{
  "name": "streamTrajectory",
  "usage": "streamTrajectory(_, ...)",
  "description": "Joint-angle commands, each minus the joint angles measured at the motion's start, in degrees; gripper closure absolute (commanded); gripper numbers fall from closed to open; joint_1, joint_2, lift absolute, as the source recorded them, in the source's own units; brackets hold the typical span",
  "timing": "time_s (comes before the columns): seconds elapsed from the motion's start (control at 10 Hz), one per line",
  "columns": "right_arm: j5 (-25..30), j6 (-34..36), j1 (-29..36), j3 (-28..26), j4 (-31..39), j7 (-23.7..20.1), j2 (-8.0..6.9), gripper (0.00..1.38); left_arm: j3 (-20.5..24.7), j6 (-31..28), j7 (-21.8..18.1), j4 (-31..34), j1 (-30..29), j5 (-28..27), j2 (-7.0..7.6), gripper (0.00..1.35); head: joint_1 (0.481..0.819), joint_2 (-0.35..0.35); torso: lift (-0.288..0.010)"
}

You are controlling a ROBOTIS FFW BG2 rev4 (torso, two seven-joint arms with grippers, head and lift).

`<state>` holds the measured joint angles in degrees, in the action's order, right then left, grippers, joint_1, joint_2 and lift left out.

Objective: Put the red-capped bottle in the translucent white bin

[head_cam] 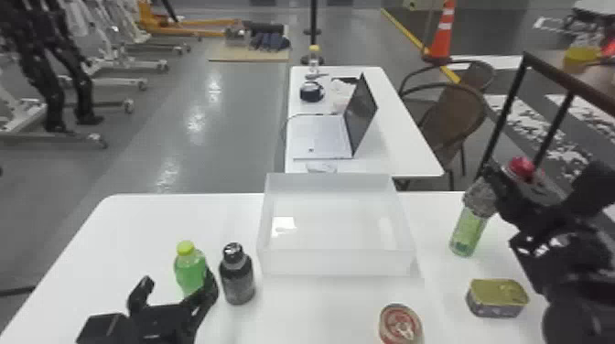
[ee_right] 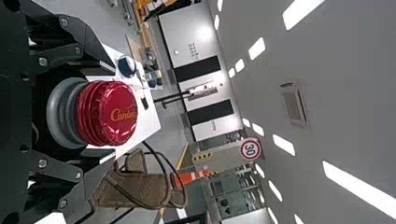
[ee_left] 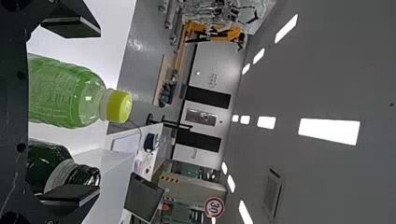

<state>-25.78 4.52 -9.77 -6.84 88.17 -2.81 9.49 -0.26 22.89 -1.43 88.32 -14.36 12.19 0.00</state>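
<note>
The translucent white bin (head_cam: 336,263) sits at the table's far middle with nothing inside. To its right, in the head view, my right gripper (head_cam: 517,183) is closed around the red-capped bottle (head_cam: 523,168), whose cap sticks up above the fingers. The right wrist view has the red cap (ee_right: 108,113) with a grey neck between the two fingers of the right gripper (ee_right: 105,114). A clear-and-green bottle body (head_cam: 466,231) shows just left of that gripper; it belongs to the red cap. My left gripper (head_cam: 177,283) waits front left, open; likewise the left gripper (ee_left: 95,111).
A green bottle with a yellow cap (head_cam: 187,270) stands by the left gripper, a dark bottle (head_cam: 237,279) beside it. Near the front right are a round red can (head_cam: 400,325) and a gold-topped tin (head_cam: 498,297). A second table with a laptop (head_cam: 320,135) lies beyond the bin.
</note>
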Motion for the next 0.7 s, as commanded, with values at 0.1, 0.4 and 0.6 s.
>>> streamTrajectory(0.1, -2.5, -1.9, -2.9, 4.3, -5.1, 0.0, -0.61, 1.15, 0.1, 0.1, 0.0, 0.0, -0.1, 0.3, -0.15, 0.12, 0.549, 0.000, -0.100)
streamTrajectory(0.4, -4.9, -4.7, -6.5, 9.6, -13.7, -0.1, -1.58, 1.15, 0.3, 0.2, 0.0, 0.0, -0.4, 0.4, -0.15, 0.12, 0.549, 0.000, -0.100)
streamTrajectory(0.6, -7.0, -5.7, -9.7, 13.1, -20.6, -2.7, -2.46, 1.15, 0.2, 0.2, 0.1, 0.0, -0.5, 0.4, -0.15, 0.12, 0.549, 0.000, -0.100)
